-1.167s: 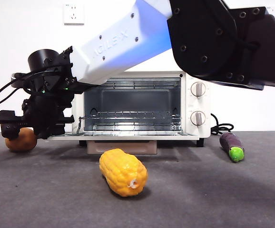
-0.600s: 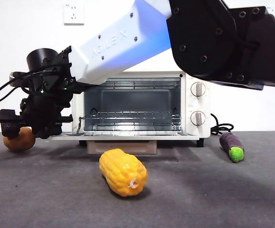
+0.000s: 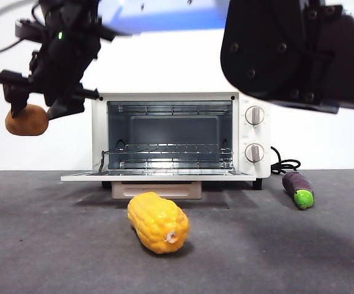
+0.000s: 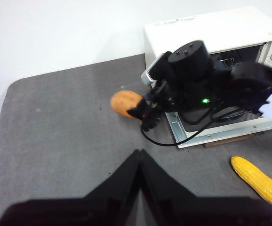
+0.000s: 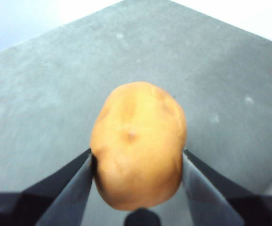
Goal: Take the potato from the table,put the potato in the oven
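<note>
The potato (image 3: 26, 120) is pinched between the jaws of the right gripper (image 3: 19, 107) and held clear above the table (image 3: 54, 245), left of the open oven (image 3: 177, 138). Its orange-brown skin is seen smooth and matte. The left gripper (image 4: 139, 155) is pressed together.

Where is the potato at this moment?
In the front view the potato hangs high at left, clamped in the right gripper, beside the oven.

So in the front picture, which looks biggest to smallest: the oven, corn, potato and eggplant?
1. Oven
2. Corn, though it lies nearest the camera
3. Potato and eggplant: too alike to rank.
</note>
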